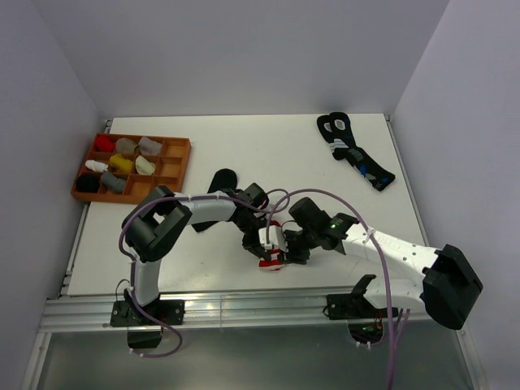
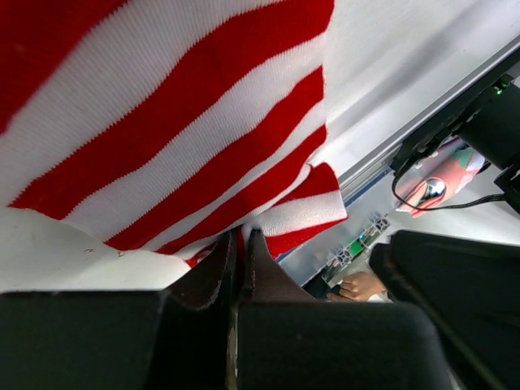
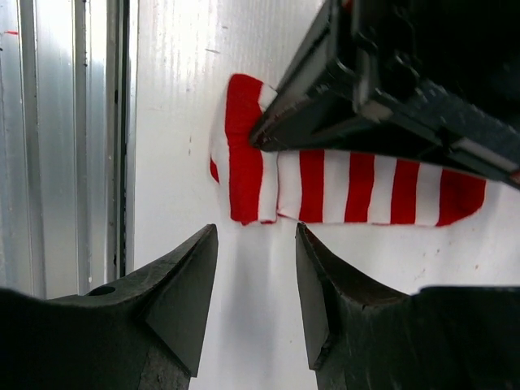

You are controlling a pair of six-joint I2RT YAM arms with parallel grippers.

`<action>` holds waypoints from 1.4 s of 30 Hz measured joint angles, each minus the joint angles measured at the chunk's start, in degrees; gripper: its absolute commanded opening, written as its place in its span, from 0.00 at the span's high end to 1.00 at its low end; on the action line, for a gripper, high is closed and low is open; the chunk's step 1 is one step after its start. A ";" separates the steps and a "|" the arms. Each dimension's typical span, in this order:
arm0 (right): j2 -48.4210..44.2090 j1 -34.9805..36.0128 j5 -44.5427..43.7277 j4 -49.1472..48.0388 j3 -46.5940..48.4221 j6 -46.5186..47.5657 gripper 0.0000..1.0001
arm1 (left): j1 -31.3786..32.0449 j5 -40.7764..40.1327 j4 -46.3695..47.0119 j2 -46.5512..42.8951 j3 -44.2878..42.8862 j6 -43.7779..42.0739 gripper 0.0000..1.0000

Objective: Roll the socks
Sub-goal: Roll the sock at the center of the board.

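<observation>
Starting the roll on one sock, by my read. Far left, a tray (image 1: 183, 162) holds small bundles. The black sock (image 1: 221, 180) lies on the table (image 1: 325, 195) by the left arm, away from both grippers. The left gripper (image 2: 241, 256) has its fingers together, pinching the edge of the striped sock (image 3: 349, 187), which lies flat near the table's front rail with one end folded over. The right gripper (image 3: 256, 244) hovers just beside the sock's near edge, jaws apart, holding nothing. The next move likely needs the right gripper to take the folded end and turn it over while the left pins the fabric.
</observation>
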State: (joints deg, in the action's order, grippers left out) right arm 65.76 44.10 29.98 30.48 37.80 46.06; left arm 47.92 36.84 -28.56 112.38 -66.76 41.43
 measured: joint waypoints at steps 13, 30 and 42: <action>4.74 8.00 -6.82 -5.49 -2.08 -0.17 0.50 | -0.22 1.79 0.33 0.83 0.00 0.02 1.00; 9.33 11.43 -10.64 -9.33 -2.25 -1.66 0.64 | -0.96 4.13 2.38 1.36 1.07 1.75 0.97; 9.73 9.42 -8.09 -8.61 -2.16 -1.64 0.85 | -1.88 5.35 18.45 -2.91 12.02 12.83 0.72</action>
State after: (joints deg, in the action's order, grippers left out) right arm 75.48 53.52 21.89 21.87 35.64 44.42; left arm 46.04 42.19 -10.11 109.47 -54.74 54.26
